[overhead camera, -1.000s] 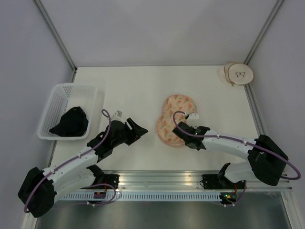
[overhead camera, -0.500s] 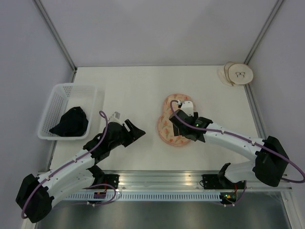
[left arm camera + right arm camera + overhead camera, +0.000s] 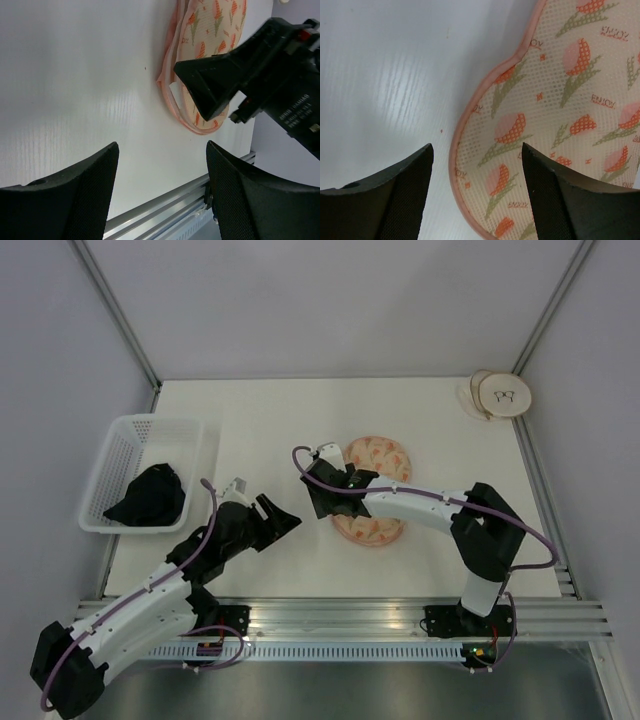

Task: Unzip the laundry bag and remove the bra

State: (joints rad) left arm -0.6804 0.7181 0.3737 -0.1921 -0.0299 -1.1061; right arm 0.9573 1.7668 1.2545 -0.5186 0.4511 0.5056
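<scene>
The laundry bag (image 3: 380, 455) lies flat on the table, a peach-pink double-dome pouch with orange prints and pink trim. It looks shut. My right gripper (image 3: 322, 502) is open just above the bag's left edge, at the notch between the two domes. In the right wrist view the bag (image 3: 560, 110) fills the right side, and the gripper (image 3: 477, 195) straddles its pink rim without touching it. My left gripper (image 3: 285, 518) is open and empty, to the left of the bag. The left wrist view shows the bag (image 3: 205, 35) beyond that gripper (image 3: 160, 200). The bra is out of view.
A white lattice basket (image 3: 120, 440) stands at the left edge with a black garment (image 3: 150, 495) inside. A round white object (image 3: 497, 395) sits at the back right corner. The metal rail (image 3: 340, 615) runs along the near edge.
My right gripper has swung from the bag's lower right side over to its left edge. My left arm has shifted slightly towards the near edge.
</scene>
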